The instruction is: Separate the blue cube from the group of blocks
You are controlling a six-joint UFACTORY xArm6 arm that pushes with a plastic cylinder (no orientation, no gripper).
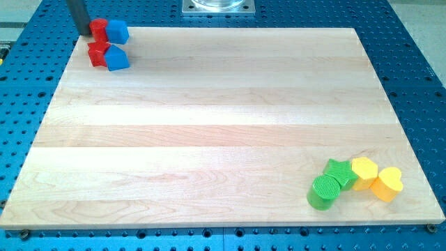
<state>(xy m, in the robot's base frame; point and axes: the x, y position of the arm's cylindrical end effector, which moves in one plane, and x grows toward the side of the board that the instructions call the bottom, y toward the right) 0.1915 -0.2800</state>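
A blue cube (118, 31) sits at the view's top left corner of the wooden board (216, 125). It touches a red block (100, 28) on its left. Just below them lie a second red block (97, 54) and a second blue block with a pointed top (117, 58), side by side. My tip (84, 33) is the lower end of the dark rod at the view's top left. It stands just left of the upper red block, touching or almost touching it.
At the view's bottom right lie a green cylinder (323, 192), a green star-shaped block (340, 173), a yellow block (364, 171) and a yellow heart-shaped block (387, 183). A metal mount (219, 7) sits beyond the board's top edge.
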